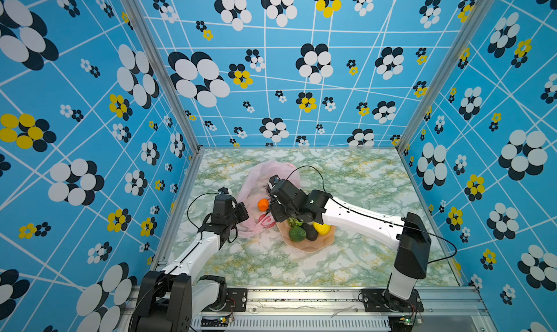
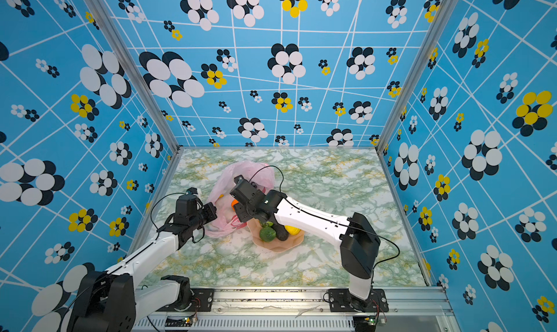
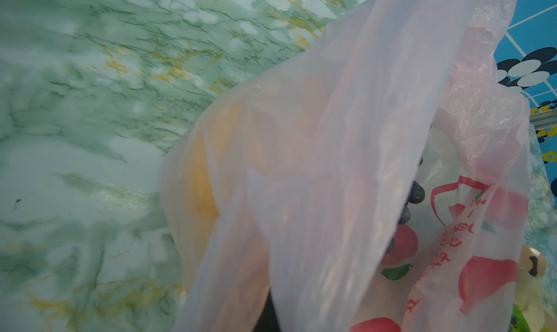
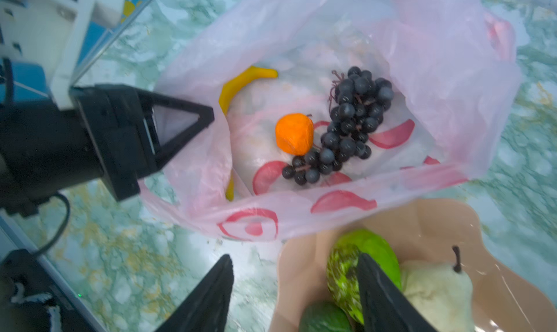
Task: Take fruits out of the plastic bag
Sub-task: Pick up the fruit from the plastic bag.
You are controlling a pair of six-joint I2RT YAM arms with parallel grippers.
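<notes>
Although three fruits lie inside the plastic bag [image 4: 331, 29], I judge the job a bit more than half done. The orange [image 4: 294, 133] rests touching the dark grape bunch [image 4: 352, 125] on the bag's floor, straight ahead of my right claw [image 4: 294, 256]. The banana [image 4: 241, 80] curves along the bag wall closest to my left claw [image 4: 208, 116]. Already out, on the peach plate [image 4: 437, 219] right beneath the right claw, I can see a bright green fruit [image 4: 370, 246] and a mottled green piece [image 4: 340, 279] partly hidden by one finger. A pale pear [image 4: 434, 288] lies just beside that finger and a darker green fruit [image 4: 325, 318] nearest the wrist; a top view adds a lemon [image 1: 321, 228] tucked under the same arm. The right claw is spread wide with nothing between its fingers, hanging over the plate's rim where it sits right against the bag's mouth. The left claw is pressed together on the bag's rim, to the side of the right claw's path into the bag, and I take it to be holding the mouth open for me. What is left, as I read it, is three more pulls: orange, grape bunch, banana. All of this sits on the marbled table [image 4: 105, 255].
</notes>
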